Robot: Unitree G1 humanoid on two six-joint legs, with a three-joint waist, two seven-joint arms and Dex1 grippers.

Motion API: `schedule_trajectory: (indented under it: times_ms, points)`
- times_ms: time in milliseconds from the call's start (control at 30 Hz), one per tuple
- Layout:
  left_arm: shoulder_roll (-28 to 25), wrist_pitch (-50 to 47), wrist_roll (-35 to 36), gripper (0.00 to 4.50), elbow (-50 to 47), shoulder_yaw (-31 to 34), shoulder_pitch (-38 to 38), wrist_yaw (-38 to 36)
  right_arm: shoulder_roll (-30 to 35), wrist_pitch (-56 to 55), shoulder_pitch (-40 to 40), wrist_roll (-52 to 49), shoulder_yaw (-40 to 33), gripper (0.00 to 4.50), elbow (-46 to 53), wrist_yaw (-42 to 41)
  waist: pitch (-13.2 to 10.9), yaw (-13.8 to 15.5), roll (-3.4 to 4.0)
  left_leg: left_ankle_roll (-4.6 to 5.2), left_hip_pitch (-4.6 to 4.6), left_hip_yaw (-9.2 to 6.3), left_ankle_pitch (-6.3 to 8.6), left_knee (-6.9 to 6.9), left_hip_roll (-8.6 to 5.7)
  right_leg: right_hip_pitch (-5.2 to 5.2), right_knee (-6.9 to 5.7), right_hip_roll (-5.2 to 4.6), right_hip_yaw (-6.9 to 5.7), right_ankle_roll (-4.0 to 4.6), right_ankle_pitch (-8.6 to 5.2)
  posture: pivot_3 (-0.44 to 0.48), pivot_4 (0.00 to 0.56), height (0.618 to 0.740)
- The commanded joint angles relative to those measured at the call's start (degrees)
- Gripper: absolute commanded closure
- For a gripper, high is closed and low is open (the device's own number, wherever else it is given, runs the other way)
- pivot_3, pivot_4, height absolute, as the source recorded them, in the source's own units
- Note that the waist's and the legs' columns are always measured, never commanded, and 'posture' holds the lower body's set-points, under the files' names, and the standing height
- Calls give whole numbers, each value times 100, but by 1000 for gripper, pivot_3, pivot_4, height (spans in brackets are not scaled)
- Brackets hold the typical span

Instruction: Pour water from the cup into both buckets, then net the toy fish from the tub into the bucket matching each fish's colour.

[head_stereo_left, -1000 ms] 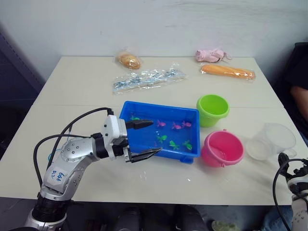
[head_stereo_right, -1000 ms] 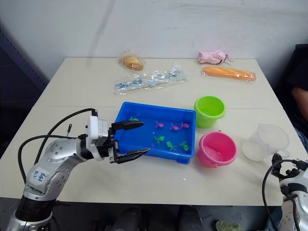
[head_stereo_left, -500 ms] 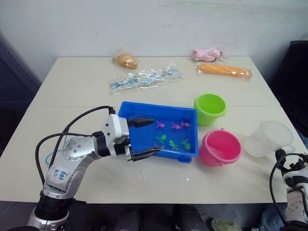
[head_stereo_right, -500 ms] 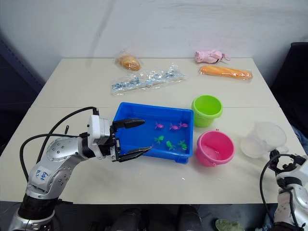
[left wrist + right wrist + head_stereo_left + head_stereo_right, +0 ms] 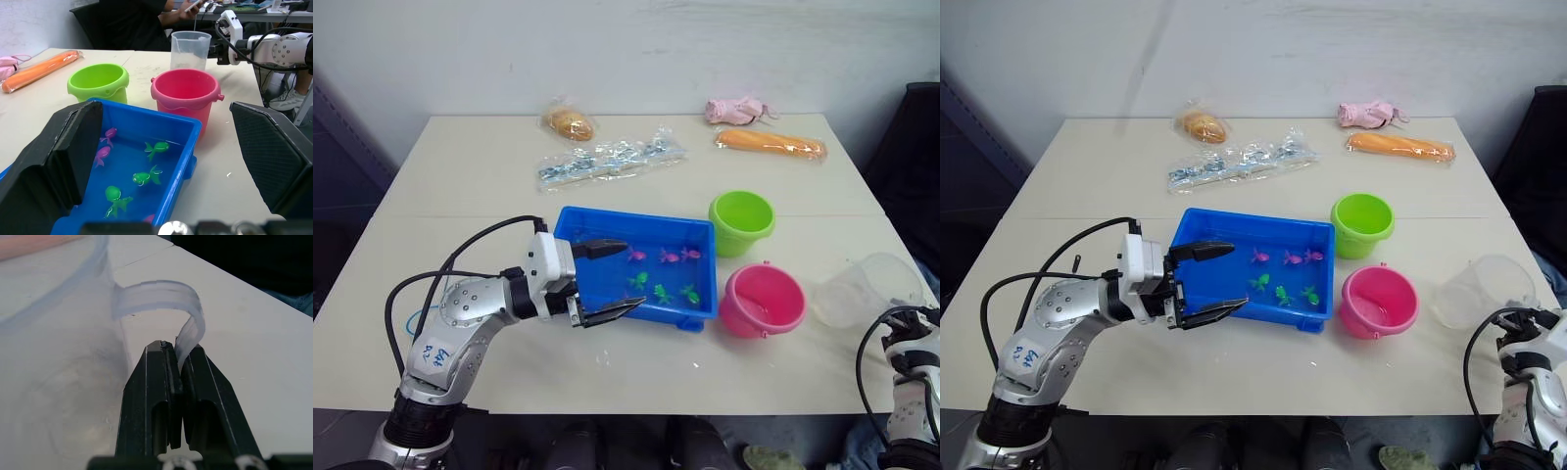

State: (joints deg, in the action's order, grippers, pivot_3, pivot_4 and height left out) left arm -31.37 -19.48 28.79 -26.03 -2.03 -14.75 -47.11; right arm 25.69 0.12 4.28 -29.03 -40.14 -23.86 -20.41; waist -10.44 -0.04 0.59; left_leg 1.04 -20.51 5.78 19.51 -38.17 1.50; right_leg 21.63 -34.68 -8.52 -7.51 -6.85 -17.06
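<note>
Clear plastic first: in the head views the cup point(image 5: 867, 290) sits at the robot's right edge of the tabletop point(image 5: 470, 186), just beyond the pink bucket point(image 5: 763, 301), with the right arm low at the corner beside it. The placing suits the job, I judge: cup nearest the arm that must lift it, pink bucket next in line, green bucket point(image 5: 743, 222) a little farther back, both touching or nearly touching the tub's right end. The blue tub point(image 5: 637, 227) lies mid-table with the toy fish point(image 5: 660, 292) in it, pink ones toward the far side, green ones nearer. The left pincer point(image 5: 607, 279) hovers at the tub's near-left corner, fingers spread wide, holding nothing. The net is partly hidden behind the left arm. Bagged odds and ends lie along the far side, well apart from the work.

Left wrist view: the two black fingers point(image 5: 68, 147) frame the tub, wide apart and empty. Water and fish inside; green bucket and pink bucket behind it; the cup stands upright past the pink one, the right arm against it. A person sits beyond the tabletop.

Right wrist view: the right pincer point(image 5: 177, 367) is closed tight on the cup's thin strap handle, which loops up between the tips. The cup wall fills the side next to it. Gripping by the handle looks meant to leave the lip free for tipping; pouring seems not yet begun.
</note>
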Motion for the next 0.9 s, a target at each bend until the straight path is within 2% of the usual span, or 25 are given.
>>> schedule_trajectory:
  times_ms: [33, 167, 367, 533, 900]
  points:
    - [-69, 7, 124, 0, -159, 269, 141, 35, 227, -125, -429, 125, -37, 4471, 1214, 13, -8, 2, 21, 0, 0, -1, 0, 2, -1, 0, 1, 0, 3, 0, 0, 0, 150, 740]
    - [-150, -44, 181, 0, -150, 306, 236, -93, 465, -117, -858, 459, 50, 4471, 2209, 52, -14, -15, 21, 0, 2, 6, 0, 6, -1, 3, 4, 2, 3, -3, 2, 0, 150, 740]
    - [-84, -88, 265, 0, 88, 177, 75, -326, 1253, -70, -1620, 1693, 405, 4471, 3555, -116, -19, 4, 31, 0, 1, 13, 2, 6, 1, 11, 22, 2, 8, -5, 2, 0, 150, 740]
    - [75, -163, 384, 0, 220, 127, 22, -389, 1431, 189, -1812, 2184, 448, 4471, 4360, -45, -24, 17, 24, -2, 0, 14, 2, 5, 1, 11, 24, 4, 8, -5, 3, 0, 150, 740]
    - [314, -326, 378, 0, 312, 19, -96, -320, 1714, -10, -1684, 3237, 534, 4471, 4469, -46, -32, 56, 9, 0, -2, 16, 2, 4, -3, 11, 27, 4, 7, -7, 4, 0, 150, 740]
